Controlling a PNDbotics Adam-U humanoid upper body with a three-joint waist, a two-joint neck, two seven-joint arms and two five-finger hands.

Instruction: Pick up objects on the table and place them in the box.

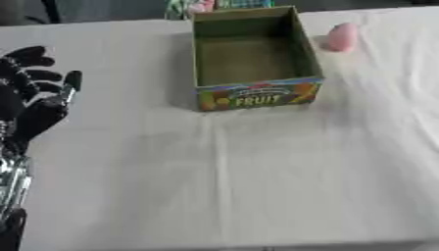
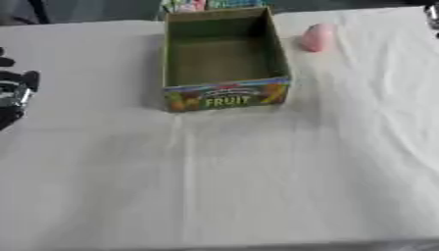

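White cloth is covering the table (image 1: pixel 257 186), wrinkled on the right side. In the left eye view I'm seeing my left hand (image 1: pixel 34 98) idling at the left edge, fingers pointing level to the right, spread apart and relaxed, clamped on nothing. It's parked well apart from everything, probably just waiting its turn. The FRUIT box (image 1: pixel 255 95) is sitting at the far middle, open top facing up, printed front toward me, so dropping things in from above looks easy. Inside it's looking empty, though the near wall is hiding the front strip of the floor. The pink object (image 1: pixel 342 37) is lying on the cloth just beside the box's right wall, outside it, not yet placed. I'm judging it as the one to pick; rounded shape, can't make out what it is.

In the right eye view the left hand is mostly cut off, only a dark sliver showing at the left edge. My right hand is just showing at the top right corner. Something colourful (image 2: pixel 184 5) is peeking behind the box at the top edge, cropped, can't identify.
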